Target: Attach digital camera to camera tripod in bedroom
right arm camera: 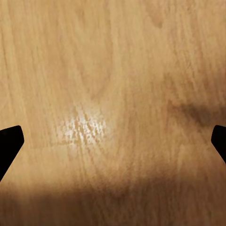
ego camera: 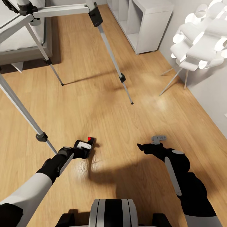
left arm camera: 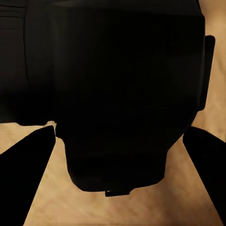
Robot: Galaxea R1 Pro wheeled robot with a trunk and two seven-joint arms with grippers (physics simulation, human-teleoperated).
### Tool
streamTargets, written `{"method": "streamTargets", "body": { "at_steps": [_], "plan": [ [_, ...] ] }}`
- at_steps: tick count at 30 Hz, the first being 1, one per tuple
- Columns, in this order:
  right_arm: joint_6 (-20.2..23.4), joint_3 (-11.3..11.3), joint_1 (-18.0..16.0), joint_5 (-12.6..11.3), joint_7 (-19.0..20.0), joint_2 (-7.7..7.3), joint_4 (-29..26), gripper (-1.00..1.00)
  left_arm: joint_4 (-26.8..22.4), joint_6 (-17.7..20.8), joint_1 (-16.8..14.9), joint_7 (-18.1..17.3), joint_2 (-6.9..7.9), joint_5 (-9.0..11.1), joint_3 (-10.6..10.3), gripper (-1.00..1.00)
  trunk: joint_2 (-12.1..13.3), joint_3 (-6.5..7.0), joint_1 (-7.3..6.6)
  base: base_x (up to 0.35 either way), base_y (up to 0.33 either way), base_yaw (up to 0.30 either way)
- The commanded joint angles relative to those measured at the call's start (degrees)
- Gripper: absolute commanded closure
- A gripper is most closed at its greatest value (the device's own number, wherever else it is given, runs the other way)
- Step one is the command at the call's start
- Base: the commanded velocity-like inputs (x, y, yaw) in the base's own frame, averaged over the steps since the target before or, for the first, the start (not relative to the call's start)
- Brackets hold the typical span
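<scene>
While the left gripper (ego camera: pixel 82 152) hung low over the wooden floor (ego camera: pixel 94 104), its two dark fingers (left arm camera: pixel 28 174) stood on either side of the digital camera (ego camera: pixel 85 146), and from where I stood it looked clamped on that small black body, the red button (ego camera: pixel 89 138) showing on the side away from the wrist. Up close the camera (left arm camera: pixel 117 94) filled the space between the fingers, with floor showing past it. Out beyond that gripper stood the camera tripod (ego camera: pixel 108 50), one silver leg planted just off to the gripper's outer side, two more reaching down to the boards well ahead of it. The right gripper (ego camera: pixel 142 147) hovered off to the camera's other side, well apart from it, fingers (right arm camera: pixel 9 143) spread wide with nothing but bare wood (right arm camera: pixel 113 94) between them. Farther ahead of the right gripper were a white shelf unit (ego camera: pixel 148 25) and a white lamp (ego camera: pixel 201 37) against the wall, and beyond the left one a grey bed (ego camera: pixel 25 41)
</scene>
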Motion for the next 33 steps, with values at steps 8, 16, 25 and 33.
{"method": "streamTargets", "body": {
  "at_steps": [8, 16, 25, 33],
  "plan": [
    [0.3, 0.0, 0.0, -0.4, -0.2, -0.04, -0.1, -1.0, 0.6, -0.6, 0.0, 0.1, -0.15, 0.2, -0.2, 1.0, 0.0, -0.04, 0.0, 0.0, 0.0, 0.0],
    [0.3, 0.0, 0.0, -0.4, -0.2, -0.04, -0.1, -1.0, 0.7, -0.7, 0.0, 0.1, -0.45, 0.1, -0.3, 1.0, 0.0, -0.04, 0.0, 0.0, 0.0, 0.0],
    [0.3, 0.4, 0.1, -0.4, -0.2, 0.12, -0.1, -1.0, -0.3, 0.7, 0.3, 0.3, -0.92, 0.0, -0.2, 1.0, 0.1, 1.07, -0.13, 0.0, 0.0, 0.0],
    [0.3, 0.5, 0.1, -0.4, -0.2, 0.2, -0.1, -1.0, -1.9, 0.7, 0.5, 0.2, -0.78, 0.0, -0.2, 1.0, 0.2, 2.84, -0.34, 0.0, 0.0, 0.0]
  ]
}}
